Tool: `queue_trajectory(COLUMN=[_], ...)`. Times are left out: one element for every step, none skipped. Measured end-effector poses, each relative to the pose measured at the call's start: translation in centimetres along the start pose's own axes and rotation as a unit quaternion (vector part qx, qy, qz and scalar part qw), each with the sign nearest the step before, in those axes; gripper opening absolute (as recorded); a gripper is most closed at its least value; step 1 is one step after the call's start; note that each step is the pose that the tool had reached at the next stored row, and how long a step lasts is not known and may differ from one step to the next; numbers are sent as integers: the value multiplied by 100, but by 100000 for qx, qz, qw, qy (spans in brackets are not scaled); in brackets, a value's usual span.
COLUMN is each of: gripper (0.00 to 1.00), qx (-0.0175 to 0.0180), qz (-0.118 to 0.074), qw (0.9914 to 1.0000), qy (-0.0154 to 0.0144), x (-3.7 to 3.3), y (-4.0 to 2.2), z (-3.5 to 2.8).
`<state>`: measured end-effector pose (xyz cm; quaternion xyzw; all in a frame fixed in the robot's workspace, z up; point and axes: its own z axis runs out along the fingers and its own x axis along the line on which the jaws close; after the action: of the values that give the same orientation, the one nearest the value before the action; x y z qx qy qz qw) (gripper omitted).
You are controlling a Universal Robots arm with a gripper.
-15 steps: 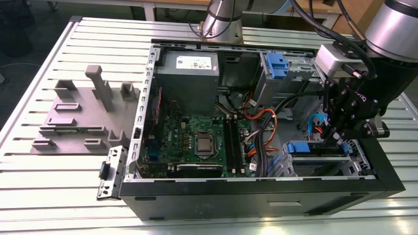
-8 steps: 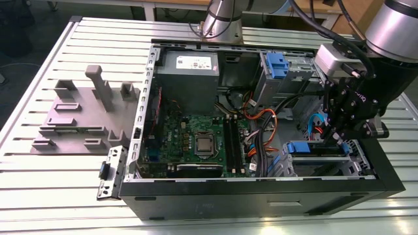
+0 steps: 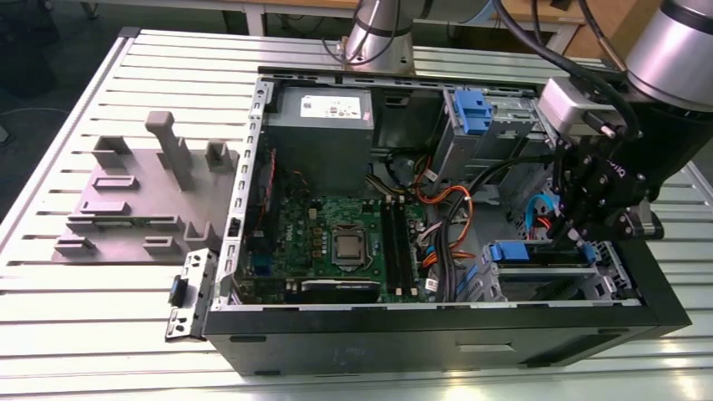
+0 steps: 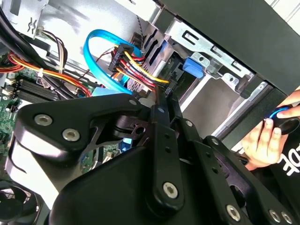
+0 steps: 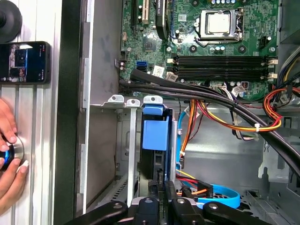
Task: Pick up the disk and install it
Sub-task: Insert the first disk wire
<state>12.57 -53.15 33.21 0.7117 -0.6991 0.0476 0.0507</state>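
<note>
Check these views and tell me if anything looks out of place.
Yes: a person's hand sits on the table beside the open computer case, gripping a round object, with a phone lying nearby. That looks odd so near the gripper, which is down inside the case.

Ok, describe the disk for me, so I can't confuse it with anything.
Find the open computer case; in its lower corner on the exterior view's right is a silver cage, right beside the pincer. The disk sits in it, showing a broad blue frame, unlike the thin blue cable looping nearby.
</note>
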Motion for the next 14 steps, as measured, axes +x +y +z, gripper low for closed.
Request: queue_trajectory(gripper=[17, 17, 17, 17, 17, 17, 17, 17, 17, 17, 17, 17, 17, 17], qx=[7, 14, 22, 35, 56, 77, 99, 117, 130, 147, 182, 220, 245, 264], qz=[0, 2, 1, 0, -1, -2, -3, -2, 2, 7, 10, 11, 15, 18], qw=[100000, 99999, 99997, 99994, 99991, 99987, 99985, 99983, 99982, 99981, 99979, 99978, 99977, 99976], qy=[-153, -395, -712, -1059, -1376, -1601, -1750, -1836, -1890, -1950, -2025, -2083, -2135, -2182], x=[5, 6, 7, 8, 10, 13, 17, 22, 27, 33, 39, 45, 50, 55], y=[0, 0, 0, 0, 0, 0, 0, 0, 0, 0, 0, 0, 0, 1], z=[1, 1, 2, 2, 2, 2, 3, 3, 4, 5, 6, 6, 7, 8])
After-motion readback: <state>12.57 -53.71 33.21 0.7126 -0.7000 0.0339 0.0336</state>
